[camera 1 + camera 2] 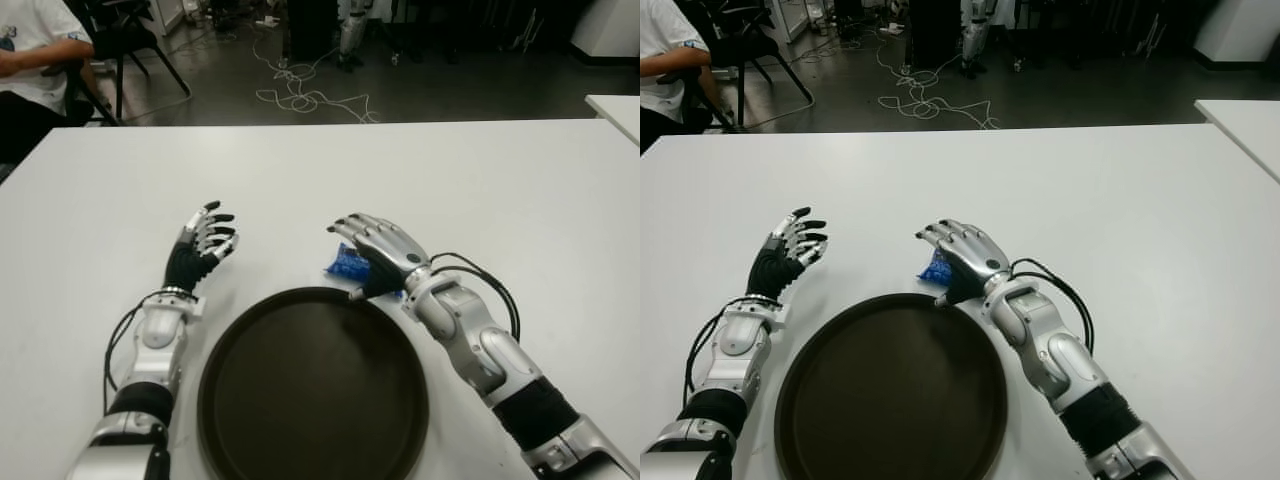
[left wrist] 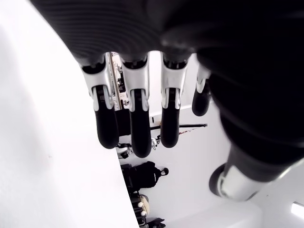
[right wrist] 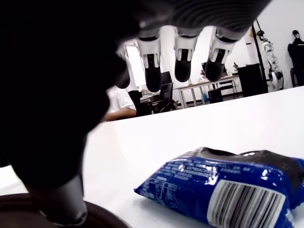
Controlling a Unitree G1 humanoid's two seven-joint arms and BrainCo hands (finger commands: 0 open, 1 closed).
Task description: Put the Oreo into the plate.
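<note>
A blue Oreo packet (image 1: 346, 264) lies on the white table (image 1: 520, 200) just beyond the far rim of the dark round plate (image 1: 312, 390). My right hand (image 1: 375, 255) hovers over the packet, fingers spread above it and not closed on it; the right wrist view shows the packet (image 3: 228, 187) lying flat under the fingertips (image 3: 183, 64). The thumb tip (image 1: 356, 293) reaches down to the plate's rim. My left hand (image 1: 203, 243) shows to the left of the plate, fingers relaxed and holding nothing.
A seated person (image 1: 30, 60) and a chair (image 1: 125, 40) are beyond the table's far left corner. Cables (image 1: 300, 95) lie on the floor behind. Another white table edge (image 1: 615, 110) shows at the far right.
</note>
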